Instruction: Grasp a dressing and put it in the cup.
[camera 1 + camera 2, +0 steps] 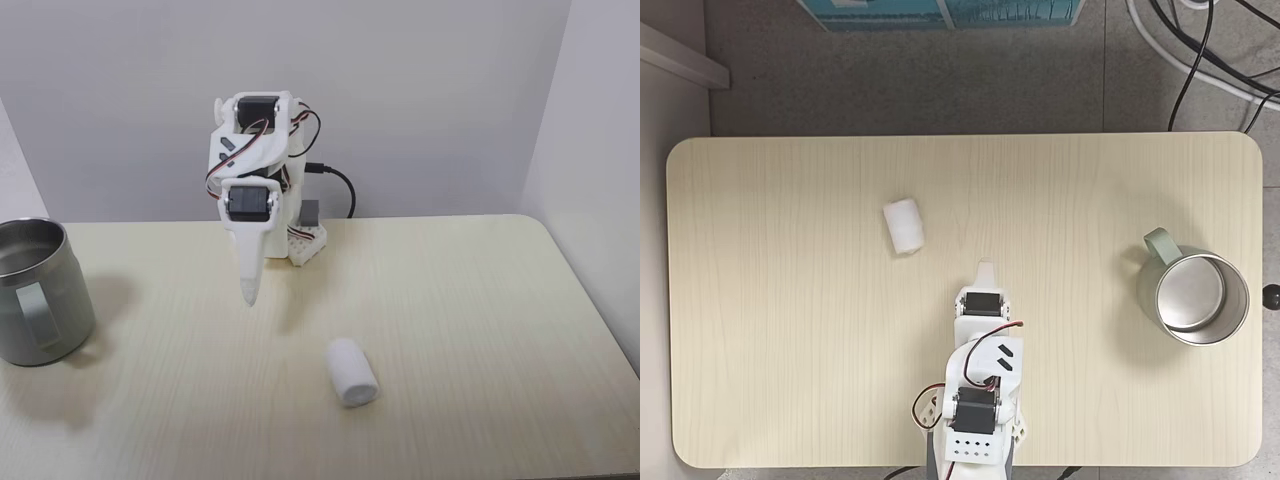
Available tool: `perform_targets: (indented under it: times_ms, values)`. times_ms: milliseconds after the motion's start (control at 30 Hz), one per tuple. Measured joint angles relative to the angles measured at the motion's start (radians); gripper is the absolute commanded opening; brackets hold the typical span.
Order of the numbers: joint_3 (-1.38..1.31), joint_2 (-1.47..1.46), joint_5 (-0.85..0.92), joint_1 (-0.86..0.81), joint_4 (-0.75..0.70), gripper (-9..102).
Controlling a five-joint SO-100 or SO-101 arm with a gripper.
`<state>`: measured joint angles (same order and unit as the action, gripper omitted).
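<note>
Gripper: white plastic, hanging point-down above the table a little way in front of the arm's base; we read its fingers as drawn together into a single narrow tip with nothing between them, and in the fixed view from above the tip shows likewise as one closed point. Table: pale wood-grain top, rounded corners. Cup: brushed steel mug, upright, handle toward the camera in the front fixed view, standing at the far left there and well apart from the gripper; from above it sits at the right, mouth open and empty. Dressing: small white gauze roll lying on its side on the table, untouched. From above we place it up and to the left of the gripper tip, near but not beneath it, its long axis running roughly away from the arm's base with a slight slant, on the side opposite the cup.
</note>
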<state>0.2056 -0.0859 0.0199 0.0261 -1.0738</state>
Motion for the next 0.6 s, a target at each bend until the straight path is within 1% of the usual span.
perform_targets:
  times_ms: [600]
  values:
    - [0.0,0.0,0.026,0.0,0.0,0]
